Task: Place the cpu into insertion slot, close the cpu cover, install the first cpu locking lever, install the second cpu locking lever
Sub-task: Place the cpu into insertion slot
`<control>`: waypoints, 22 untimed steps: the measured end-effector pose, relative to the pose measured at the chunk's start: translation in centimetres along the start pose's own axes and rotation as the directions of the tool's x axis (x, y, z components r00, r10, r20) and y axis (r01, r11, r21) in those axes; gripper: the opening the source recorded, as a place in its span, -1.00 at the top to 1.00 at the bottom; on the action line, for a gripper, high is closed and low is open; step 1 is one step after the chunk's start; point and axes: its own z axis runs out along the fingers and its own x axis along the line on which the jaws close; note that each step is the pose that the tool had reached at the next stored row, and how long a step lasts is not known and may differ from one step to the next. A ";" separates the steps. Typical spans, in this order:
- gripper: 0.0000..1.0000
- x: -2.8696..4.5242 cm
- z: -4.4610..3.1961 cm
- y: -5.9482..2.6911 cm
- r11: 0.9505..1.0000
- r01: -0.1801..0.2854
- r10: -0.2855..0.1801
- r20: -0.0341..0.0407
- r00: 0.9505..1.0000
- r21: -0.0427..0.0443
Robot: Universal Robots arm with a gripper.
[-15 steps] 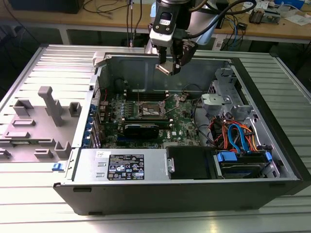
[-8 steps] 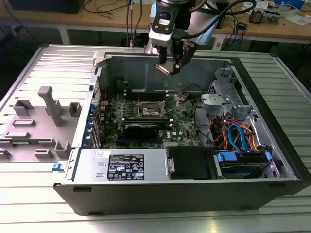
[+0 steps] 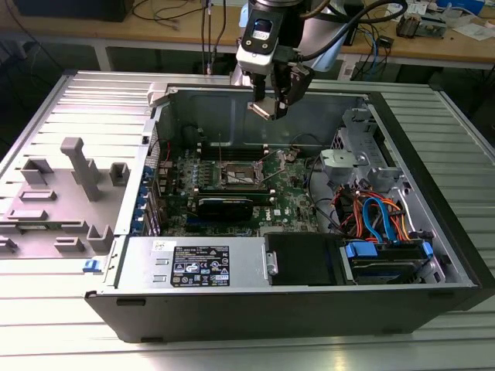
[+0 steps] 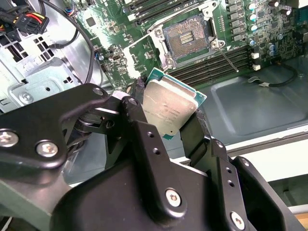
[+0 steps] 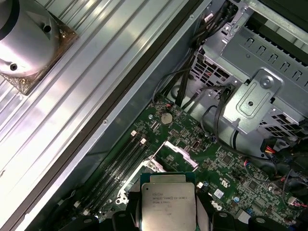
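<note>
Second wrist view: cpu [image 4: 169, 108] is clamped edgewise between the two black fingers [image 4: 136, 120] of the end effector [image 4: 166, 116], dull metal top facing the camera, green rim showing at its corners. The chip is tilted and in the air, clear of the board. The first wrist view shows the same grasp, with the cpu [image 5: 168, 207] face-up between the finger pads.

Insertion slot [image 4: 186, 37] lies below and beyond the chip, open, its dark contact field exposed and nothing seated in it. A thin locking lever [image 4: 226, 57] slants out from one corner of the slot across the memory slots. In the first wrist view the cpu cover [image 5: 183, 155] shows as a silvery frame at the slot's edge; I cannot tell how far up it stands.

Exterior view: end effector [image 3: 267, 104] hangs above the green motherboard [image 3: 290, 197], well above the insertion slot [image 3: 238, 176]. A long black heatsink block [image 3: 224, 205] sits just beside the slot. All of this is inside the opened computer case [image 3: 309, 297], which lies on its side on the ribbed metal tabletop [image 3: 93, 97]. Grey plastic fixture [image 3: 81, 166] stands to the exterior view's left of the case.
</note>
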 end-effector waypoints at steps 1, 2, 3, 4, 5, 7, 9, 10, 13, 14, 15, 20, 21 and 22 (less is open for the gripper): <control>-0.09 0.00 0.00 0.00 1.000 0.000 0.000 0.000 1.000 0.000; -0.09 0.00 0.00 0.00 1.000 0.000 0.000 0.000 1.000 0.000; -0.09 0.00 0.00 0.00 1.000 0.000 0.000 0.000 1.000 0.000; -0.09 -0.03 0.01 -0.03 1.000 0.000 0.000 0.000 1.000 0.000; -0.09 -0.06 0.00 -0.05 1.000 0.000 0.000 0.000 1.000 0.000; -0.09 -0.11 0.00 -0.09 1.000 0.000 0.000 0.000 1.000 0.000; -0.09 -0.12 0.00 -0.12 1.000 -0.003 0.003 0.000 1.000 0.000; -0.09 -0.13 0.00 -0.13 1.000 -0.007 0.007 0.001 1.000 0.000; -0.09 -0.14 0.01 -0.14 1.000 -0.026 0.026 0.002 1.000 0.000; -0.09 -0.14 0.03 -0.15 0.999 -0.034 0.034 0.003 0.999 -0.001; -0.09 -0.14 0.03 -0.15 0.999 -0.041 0.041 0.004 0.999 -0.001; -0.09 -0.19 0.05 -0.21 0.998 -0.058 0.058 0.005 0.998 -0.002; -0.09 -0.22 0.04 -0.23 0.998 -0.058 0.058 0.005 0.998 -0.001; -0.09 -0.23 0.05 -0.25 0.998 -0.061 0.061 0.005 0.998 -0.001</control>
